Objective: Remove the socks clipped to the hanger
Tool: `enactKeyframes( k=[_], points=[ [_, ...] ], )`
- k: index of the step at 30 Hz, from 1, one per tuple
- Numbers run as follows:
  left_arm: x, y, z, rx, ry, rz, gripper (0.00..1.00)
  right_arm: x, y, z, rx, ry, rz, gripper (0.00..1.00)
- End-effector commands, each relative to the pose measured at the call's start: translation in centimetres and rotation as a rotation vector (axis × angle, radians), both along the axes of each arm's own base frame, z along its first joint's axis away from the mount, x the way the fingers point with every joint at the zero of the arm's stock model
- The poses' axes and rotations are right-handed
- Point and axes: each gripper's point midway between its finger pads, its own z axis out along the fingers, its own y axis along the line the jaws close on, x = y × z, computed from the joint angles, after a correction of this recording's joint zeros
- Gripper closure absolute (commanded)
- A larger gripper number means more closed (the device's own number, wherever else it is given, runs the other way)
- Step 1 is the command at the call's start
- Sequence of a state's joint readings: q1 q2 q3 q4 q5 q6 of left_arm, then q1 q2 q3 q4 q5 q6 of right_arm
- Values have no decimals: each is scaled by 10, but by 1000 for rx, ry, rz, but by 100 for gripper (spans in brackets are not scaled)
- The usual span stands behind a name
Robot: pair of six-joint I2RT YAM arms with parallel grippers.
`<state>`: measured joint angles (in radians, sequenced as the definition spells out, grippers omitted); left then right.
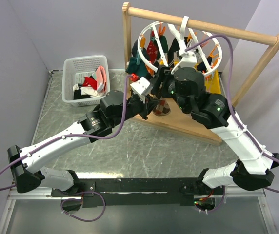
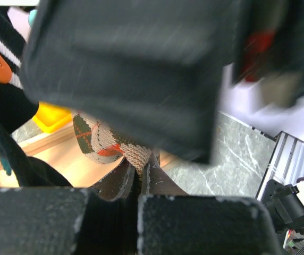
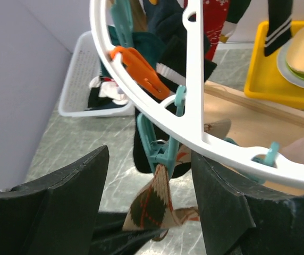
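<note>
The white ring hanger [image 1: 178, 41] hangs from a wooden rail with several socks [image 1: 147, 53] clipped to it. In the right wrist view a teal clip [image 3: 162, 151] under the hanger's rim [image 3: 157, 114] pinches a beige, green and orange argyle sock [image 3: 154, 204]. My right gripper [image 3: 149, 154] is open, one finger on each side of that clip. My left gripper [image 2: 140, 175] is shut on the lower end of the argyle sock [image 2: 109, 141], below the hanger [image 1: 149, 105]. A black striped sock on an orange clip [image 3: 141, 66] hangs just behind.
A white basket [image 1: 73, 68] holding several loose socks stands at the back left. The wooden frame's base board [image 1: 188, 126] lies under the hanger. A yellow tray [image 3: 258, 69] with a plate on it sits behind the board. The right arm's body [image 2: 131, 69] looms close above my left gripper.
</note>
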<state>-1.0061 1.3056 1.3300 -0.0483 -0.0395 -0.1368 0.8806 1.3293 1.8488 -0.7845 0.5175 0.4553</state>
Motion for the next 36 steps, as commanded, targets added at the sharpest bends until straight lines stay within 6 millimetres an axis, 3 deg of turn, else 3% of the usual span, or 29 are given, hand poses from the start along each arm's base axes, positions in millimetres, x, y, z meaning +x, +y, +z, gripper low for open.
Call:
enactKeyframes(
  k=[1, 4, 12, 16, 20, 24, 32, 36],
  points=[
    [-10, -1, 39, -107, -59, -31, 99, 6, -8, 19, 52, -73, -95, 30],
    [-9, -2, 40, -101, -63, -30, 99, 5, -13, 11, 40, -80, -155, 30],
    [-12, -1, 32, -95, -53, -40, 99, 8, -22, 26, 73, -155, -203, 34],
    [-14, 1, 27, -91, -42, -38, 99, 11, -18, 25, 68, -156, -202, 43],
    [-14, 6, 20, -78, -31, -26, 99, 11, -20, 29, 73, -180, -201, 65],
    [-18, 9, 17, -74, -18, -34, 99, 10, -22, 31, 62, -184, -204, 65],
    [-35, 26, -45, 72, 126, -47, 99, 3, -36, 29, 58, -198, -218, 64],
    [-50, 49, -51, 62, 156, -46, 98, 0, -40, 25, 53, -198, -217, 63]
  ],
)
